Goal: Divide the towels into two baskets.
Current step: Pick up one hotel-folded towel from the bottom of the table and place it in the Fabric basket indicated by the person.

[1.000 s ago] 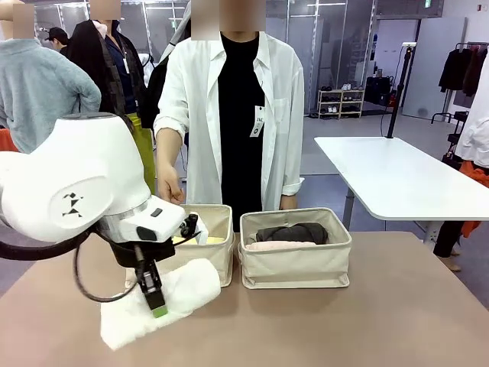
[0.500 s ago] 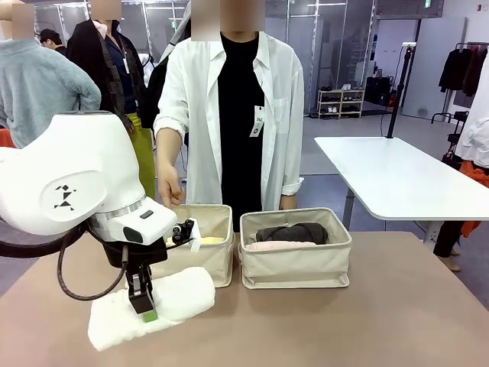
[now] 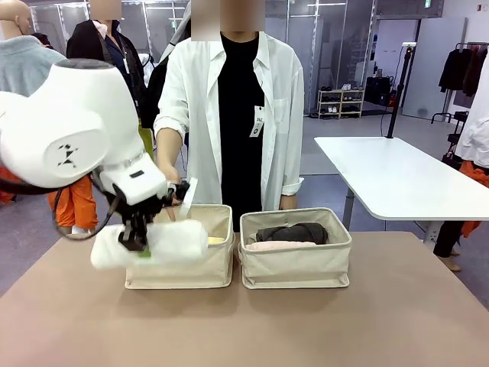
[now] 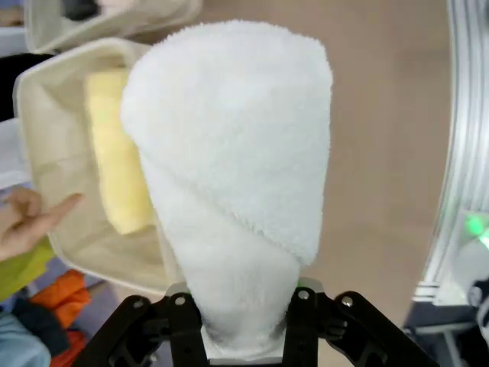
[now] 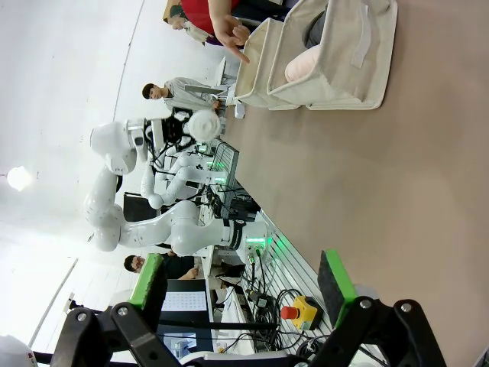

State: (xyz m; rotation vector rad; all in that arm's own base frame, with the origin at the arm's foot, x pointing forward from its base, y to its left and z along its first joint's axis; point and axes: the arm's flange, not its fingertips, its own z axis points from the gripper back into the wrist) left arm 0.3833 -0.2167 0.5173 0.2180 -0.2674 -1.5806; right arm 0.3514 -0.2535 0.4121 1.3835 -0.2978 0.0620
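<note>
Left claw (image 3: 139, 243) is clamped around the white rolled terry towel (image 3: 153, 243), holding it lifted off the brown worktop (image 3: 306, 321), level with the front rim of the left cream-beige canvas basket (image 3: 179, 271). In the left wrist view the black fingers (image 4: 183, 329) pinch the roll's near end and the pale yellow rolled towel (image 4: 114, 153) lies inside that basket below. Right claw (image 5: 244, 287) stands wide apart with its green pads (image 5: 149, 279) empty, well back from the baskets. The right cream-beige canvas basket (image 3: 296, 264) holds the dark grey rolled towel (image 3: 292, 232) and the pale pink rolled towel (image 3: 276, 245). The person's hand (image 3: 170, 177) hangs just behind the left basket.
</note>
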